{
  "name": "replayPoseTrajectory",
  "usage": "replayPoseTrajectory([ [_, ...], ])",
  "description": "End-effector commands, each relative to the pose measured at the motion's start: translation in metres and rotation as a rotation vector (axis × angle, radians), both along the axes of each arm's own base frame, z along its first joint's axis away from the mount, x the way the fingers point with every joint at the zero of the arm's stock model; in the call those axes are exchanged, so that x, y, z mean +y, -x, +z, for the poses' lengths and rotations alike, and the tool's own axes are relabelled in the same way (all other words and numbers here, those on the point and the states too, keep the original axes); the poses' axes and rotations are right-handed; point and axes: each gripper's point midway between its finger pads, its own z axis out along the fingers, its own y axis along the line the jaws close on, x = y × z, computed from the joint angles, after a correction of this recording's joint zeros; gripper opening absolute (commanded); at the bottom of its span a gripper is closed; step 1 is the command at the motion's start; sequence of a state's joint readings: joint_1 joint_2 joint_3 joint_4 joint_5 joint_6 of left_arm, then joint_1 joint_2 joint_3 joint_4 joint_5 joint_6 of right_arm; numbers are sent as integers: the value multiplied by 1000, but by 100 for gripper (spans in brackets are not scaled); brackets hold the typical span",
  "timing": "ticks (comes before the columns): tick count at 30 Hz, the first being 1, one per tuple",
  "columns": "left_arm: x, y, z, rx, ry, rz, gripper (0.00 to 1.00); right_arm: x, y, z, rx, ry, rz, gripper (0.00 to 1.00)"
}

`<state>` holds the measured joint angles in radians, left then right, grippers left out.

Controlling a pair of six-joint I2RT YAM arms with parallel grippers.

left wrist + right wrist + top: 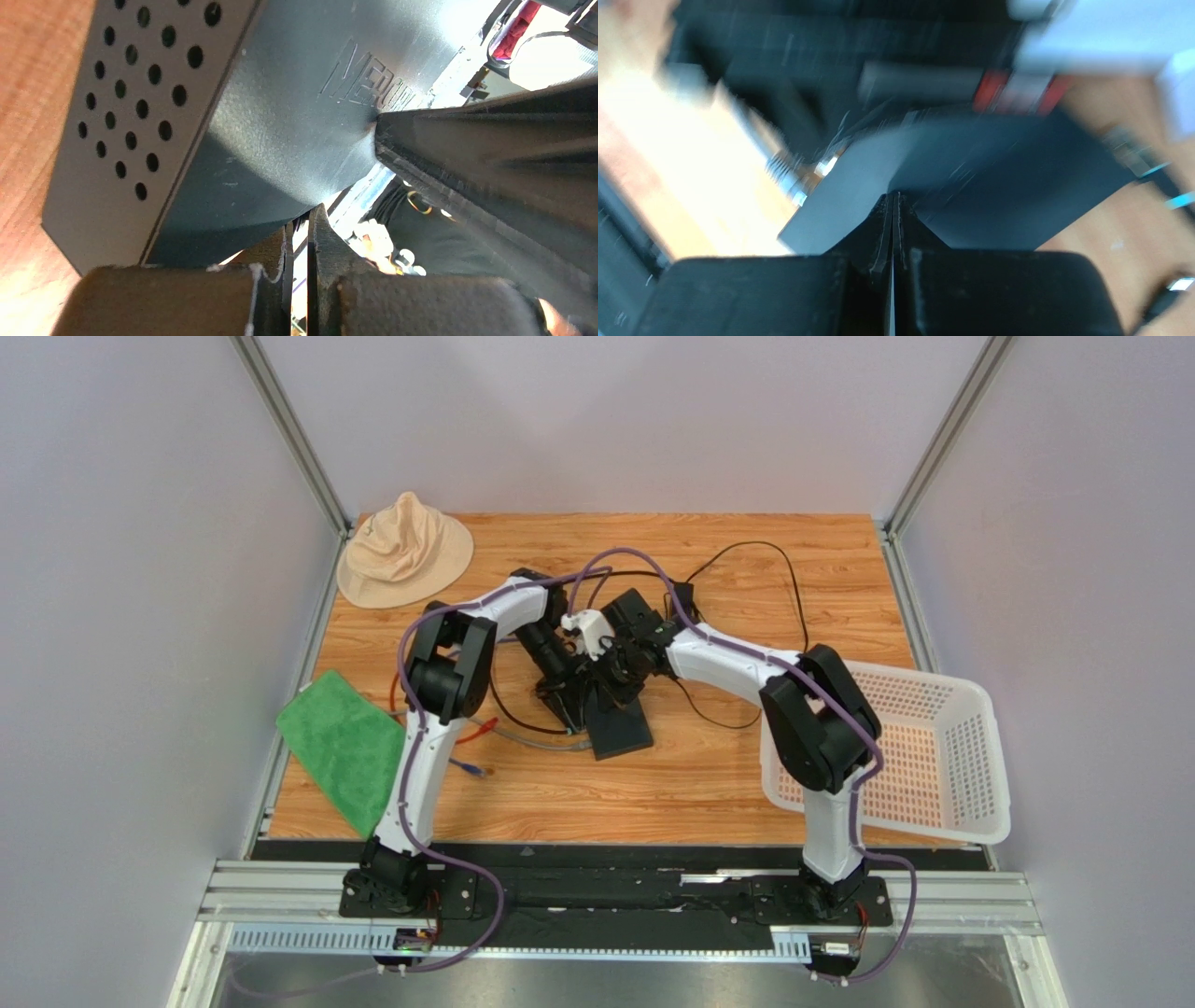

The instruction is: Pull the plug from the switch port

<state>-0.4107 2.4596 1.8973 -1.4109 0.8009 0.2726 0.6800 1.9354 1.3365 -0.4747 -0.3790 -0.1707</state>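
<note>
**Light box, snug plug: pin one, pull the other**

The wooden table (730,784) carries a white basket (968,756) at its right edge, a tan hat (404,549) at the far left and a green cloth (344,742) at the near left, none of them in play. Both arms reach to the middle, where the switch (619,728) lies flat with the wrists crowded over its far end. It is a matte-black box with a perforated side wall and raised lettering on the lid (plain in the left wrist view). I judge it rigid, light and fairly slick on the wood, so it would likely slide or lift with the cord unless something pins it.

Thin black cables (786,588) loop away behind it. They are limp, which makes the cord a poor place to take hold. The plug is not clearly shown; a blurred metallic connector at the box's corner in the right wrist view may be it. The hold I would choose is the stiff plug body right at the socket, drawn straight out along the port while the lid is pressed down.

The left gripper (302,234) has its fingers all but together, with a slit of light between them and nothing seen in it. The right gripper (892,203) has its fingers pressed flat together, tips pointing at the box's edge, empty as far as the blur allows.
</note>
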Motion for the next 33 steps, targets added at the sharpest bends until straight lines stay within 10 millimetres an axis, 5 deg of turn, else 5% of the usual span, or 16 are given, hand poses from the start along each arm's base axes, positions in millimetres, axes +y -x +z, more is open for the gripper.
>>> replayPoseTrajectory([
  [1, 45, 1, -29, -48, -221, 9, 0, -45, 4, -65, 103, 416, -118, 0],
  [2, 55, 1, -30, -78, -260, 4, 0, -56, 19, -73, 177, 467, -142, 0],
  [6, 57, 12, -24, -58, -257, 21, 0, -52, 14, -65, 117, 426, -142, 0],
  [13, 45, -43, -26, -172, -227, 8, 0, -52, 23, -69, 137, 432, -110, 0],
  [24, 62, 20, -10, -25, -234, 21, 0, -63, 37, -77, 164, 461, -134, 0],
  [26, 49, 23, -8, 47, -116, 25, 0, -63, 39, -78, 170, 462, -132, 0],
  [31, 30, -9, -9, 1, -36, 79, 0, -65, 41, -74, 158, 428, -135, 0],
  [33, 25, -21, -9, -23, -34, 72, 0, -61, 29, -44, 75, 336, -157, 5],
])
